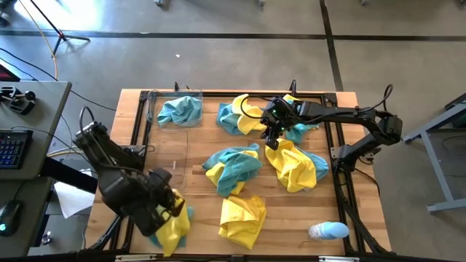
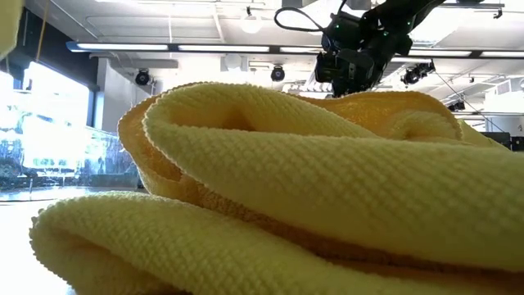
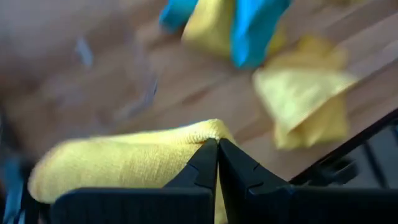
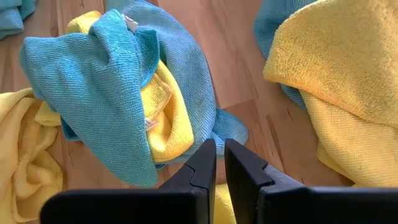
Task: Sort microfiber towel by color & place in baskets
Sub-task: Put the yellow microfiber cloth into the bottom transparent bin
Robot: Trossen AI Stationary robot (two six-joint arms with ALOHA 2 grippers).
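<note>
Yellow and teal microfiber towels lie in heaps on the wooden table: a mixed heap (image 1: 233,169) in the middle, a yellow one (image 1: 242,218) at the near edge, and a mixed one (image 1: 240,114) at the far side. A clear basket (image 1: 151,109) at the far left holds a teal towel (image 1: 180,110). At the near left corner my left gripper (image 1: 173,206) is shut on a yellow towel (image 1: 175,227). My right gripper (image 1: 274,142) stands over the far left corner of a yellow towel (image 1: 293,166), its fingers nearly together (image 4: 219,149). My left gripper pinches a folded edge of the yellow towel (image 3: 208,127) between its two fingertips, slanting down from above. The towel bulges and hangs beside and below the fingers; whether its lower end rests on the table I cannot tell. My right gripper holds nothing and comes down at a slant.
Black frame rails (image 1: 336,145) run round the table's edges. A small pale-blue-and-white rounded object (image 1: 328,231) lies at the near right. A bit of teal cloth (image 1: 188,213) shows beside the left gripper's towel. Bare wood lies between the basket and the middle heap.
</note>
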